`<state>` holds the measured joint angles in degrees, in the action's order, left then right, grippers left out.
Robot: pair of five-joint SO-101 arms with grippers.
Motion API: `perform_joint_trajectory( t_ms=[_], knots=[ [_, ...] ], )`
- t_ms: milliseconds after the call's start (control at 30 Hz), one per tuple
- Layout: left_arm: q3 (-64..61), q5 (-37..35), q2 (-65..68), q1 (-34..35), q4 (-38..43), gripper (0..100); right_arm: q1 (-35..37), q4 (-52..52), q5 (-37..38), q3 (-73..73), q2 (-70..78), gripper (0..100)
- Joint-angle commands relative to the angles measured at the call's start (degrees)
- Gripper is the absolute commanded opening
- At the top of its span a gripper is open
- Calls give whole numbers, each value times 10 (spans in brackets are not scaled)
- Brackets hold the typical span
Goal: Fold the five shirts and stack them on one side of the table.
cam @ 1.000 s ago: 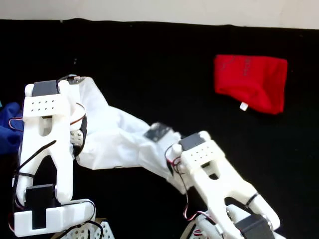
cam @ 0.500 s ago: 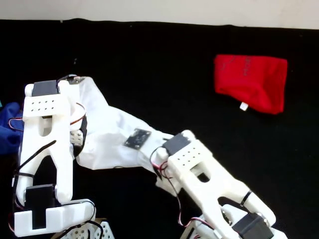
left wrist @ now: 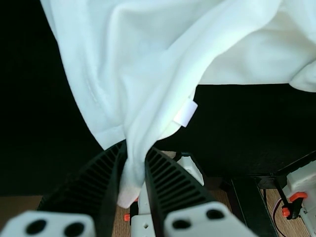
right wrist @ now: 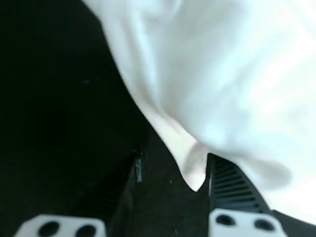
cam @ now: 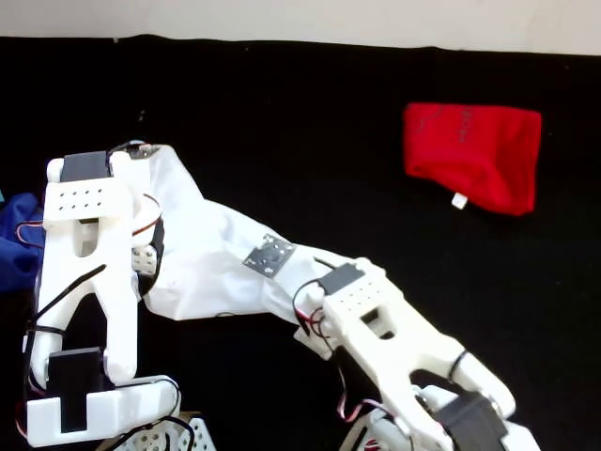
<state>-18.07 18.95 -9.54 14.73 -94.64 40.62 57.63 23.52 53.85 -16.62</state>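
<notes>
The left end effector (left wrist: pixel 133 165) pinches an edge of the white shirt (cam: pixel 202 254), which stretches between the two arms over the black surface (cam: pixel 310 122). The right end effector (right wrist: pixel 173 165) stands wide, with a shirt edge between its fingers. A folded red shirt (cam: pixel 474 155) lies well apart at the far right, and a blue shirt (cam: pixel 14 240) at the left edge.

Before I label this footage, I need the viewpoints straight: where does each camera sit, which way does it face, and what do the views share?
High view: fixed above the table, looking down; shows left arm, right arm, white shirt, red shirt.
Left wrist view: on the left wrist, looking along the left gripper, shut on the white shirt's edge.
Right wrist view: on the right wrist, looking along the open right gripper at the shirt's edge.
Shared: all three show the white shirt.
</notes>
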Motion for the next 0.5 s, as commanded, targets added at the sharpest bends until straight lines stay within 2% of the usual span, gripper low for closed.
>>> perform_joint_trajectory(
  t_ms=[0,167,467],
  knots=[
    [3,4,-21,-7,2,8,-12,-32,8,-11,42,166],
    [2,4,-22,-7,-1,8,-12,-8,7,-22,35,2],
    [6,4,-24,-7,-1,8,-51,101,6,-22,-158,5]
  ],
)
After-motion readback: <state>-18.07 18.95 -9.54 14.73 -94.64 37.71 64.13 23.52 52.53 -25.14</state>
